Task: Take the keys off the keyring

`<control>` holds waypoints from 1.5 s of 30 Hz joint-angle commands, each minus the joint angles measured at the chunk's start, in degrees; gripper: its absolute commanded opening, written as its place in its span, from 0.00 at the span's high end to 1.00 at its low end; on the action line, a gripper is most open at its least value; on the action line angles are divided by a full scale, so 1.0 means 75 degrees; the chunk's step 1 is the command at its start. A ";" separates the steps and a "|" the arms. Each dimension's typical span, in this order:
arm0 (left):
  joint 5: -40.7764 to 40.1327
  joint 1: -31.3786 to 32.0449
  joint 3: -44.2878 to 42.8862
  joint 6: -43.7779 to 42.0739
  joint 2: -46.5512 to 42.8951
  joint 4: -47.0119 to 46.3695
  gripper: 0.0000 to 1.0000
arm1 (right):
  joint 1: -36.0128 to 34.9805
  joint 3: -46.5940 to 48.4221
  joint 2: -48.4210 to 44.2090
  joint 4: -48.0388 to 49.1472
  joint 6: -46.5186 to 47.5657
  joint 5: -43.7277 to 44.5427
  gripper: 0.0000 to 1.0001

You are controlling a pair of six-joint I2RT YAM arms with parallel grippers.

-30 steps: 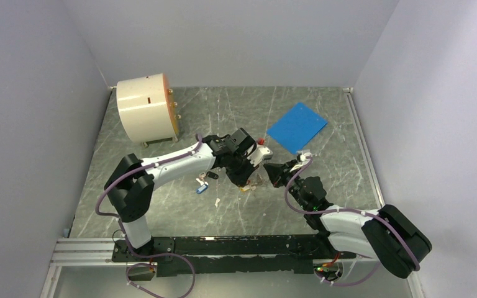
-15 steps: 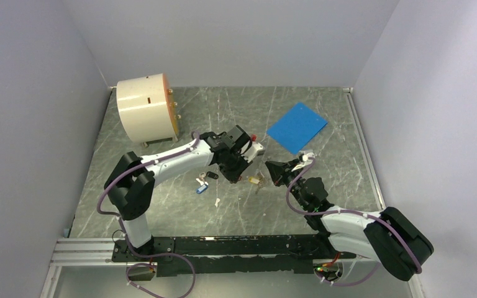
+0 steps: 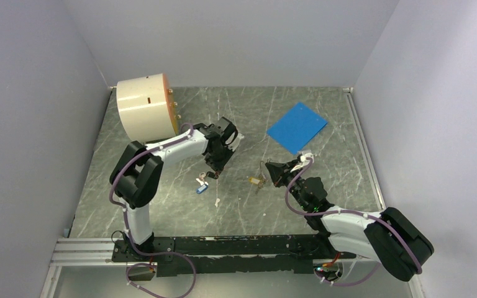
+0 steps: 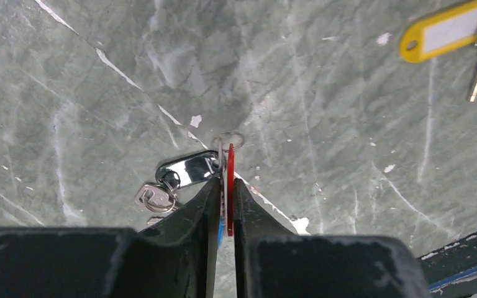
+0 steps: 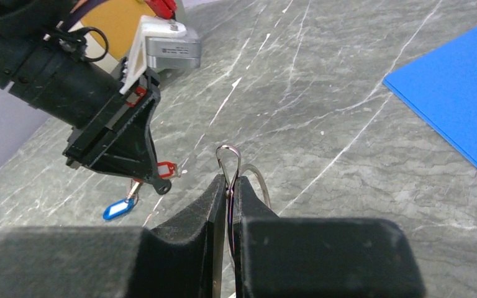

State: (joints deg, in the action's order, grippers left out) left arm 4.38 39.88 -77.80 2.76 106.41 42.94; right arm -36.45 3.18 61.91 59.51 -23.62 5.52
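My left gripper (image 4: 225, 181) is shut on the red-tagged key (image 4: 230, 186), seen edge-on between the jaws with its small ring (image 4: 230, 139) sticking out. It hangs low over the table (image 3: 214, 169), right above a chrome key (image 4: 186, 171) and a blue-tagged key (image 3: 201, 189). My right gripper (image 5: 229, 181) is shut on the thin wire keyring (image 5: 228, 162), to the right of the left gripper (image 3: 272, 172). A yellow-tagged key (image 3: 254, 180) hangs from the keyring and shows far off in the left wrist view (image 4: 447, 28).
A cream drum (image 3: 146, 115) stands at the back left. A blue sheet (image 3: 297, 126) lies at the back right, beyond the right gripper. A small white scrap (image 3: 216, 200) lies near the blue-tagged key.
The left gripper has pulled left, away from the right gripper, with the red-tagged key, and dropped beside the blue-tagged key. The right gripper has stayed put with the keyring and the yellow-tagged key.
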 commanded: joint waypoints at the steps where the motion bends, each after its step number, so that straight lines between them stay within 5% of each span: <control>1: -0.0207 -0.0134 -0.0197 0.0247 0.0112 0.0120 0.76 | 0.0006 0.0268 -0.0093 0.0269 0.0172 -0.0192 1.00; 9: -0.0101 -0.0223 -0.0205 0.0368 -0.0153 0.0035 0.51 | 0.0007 0.0324 -0.0251 0.0088 0.0210 -0.0311 1.00; 20: 0.0415 -0.0078 0.0066 0.1107 -0.1459 -0.0579 0.48 | -0.0037 0.0835 -0.0954 -0.1317 0.0039 -0.0346 1.00; 27: 0.0540 0.0528 0.1521 0.2285 -0.2395 -0.2561 0.45 | -0.0123 0.1469 -0.1538 -0.2779 -0.0091 -0.0410 1.00; 45: -0.0125 0.1598 0.4270 0.1955 -0.2925 -0.7494 0.43 | -0.0876 0.2705 -0.1707 -0.4237 -0.0348 0.0291 1.00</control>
State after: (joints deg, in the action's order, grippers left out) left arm 5.32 50.19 -47.46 19.00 86.04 -1.17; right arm -42.48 20.12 50.63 28.01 -25.15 5.61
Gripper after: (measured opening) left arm 0.568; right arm 0.044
